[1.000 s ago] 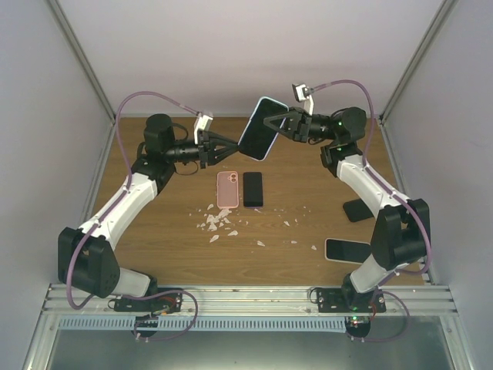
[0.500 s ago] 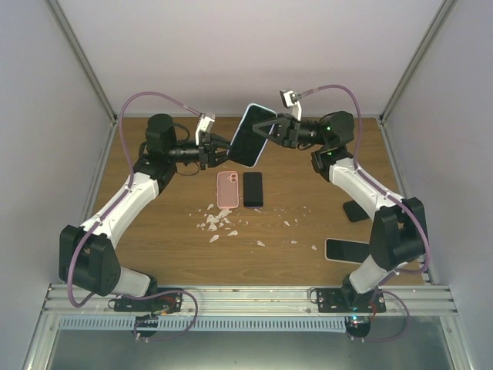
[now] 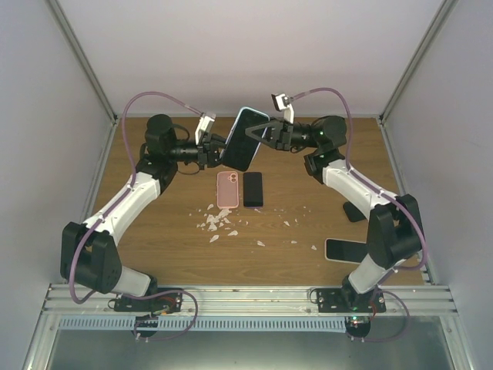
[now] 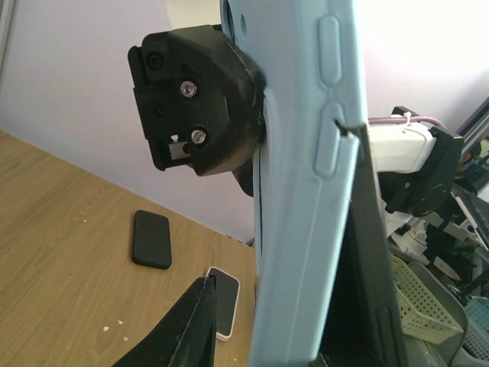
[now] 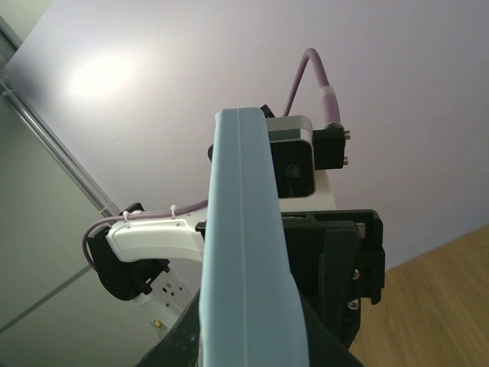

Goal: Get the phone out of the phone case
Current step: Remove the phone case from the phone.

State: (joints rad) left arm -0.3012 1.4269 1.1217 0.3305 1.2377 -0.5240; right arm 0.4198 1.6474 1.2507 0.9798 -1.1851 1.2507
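The phone (image 3: 242, 142), dark screen up, sits in a light blue phone case (image 3: 249, 113) that hangs tilted in the air over the back of the table. My right gripper (image 3: 262, 136) is shut on the case's right edge; in the right wrist view the blue edge (image 5: 244, 252) stands between its fingers (image 5: 248, 345). My left gripper (image 3: 223, 151) is open, its jaws either side of the case's other end. In the left wrist view one finger (image 4: 200, 321) stands apart from the case (image 4: 306, 191), and the other is behind it.
On the wooden table below lie a pink-cased phone (image 3: 227, 189) and a black phone (image 3: 253, 189), with white crumbs (image 3: 219, 222) in front of them. At the right lie a black phone (image 3: 356, 210) and a white-rimmed phone (image 3: 347, 250). Grey walls stand on three sides.
My right arm has carried the cased phone leftward and a little down, and its lower end now lies between the left gripper's jaws. The left arm has barely moved.
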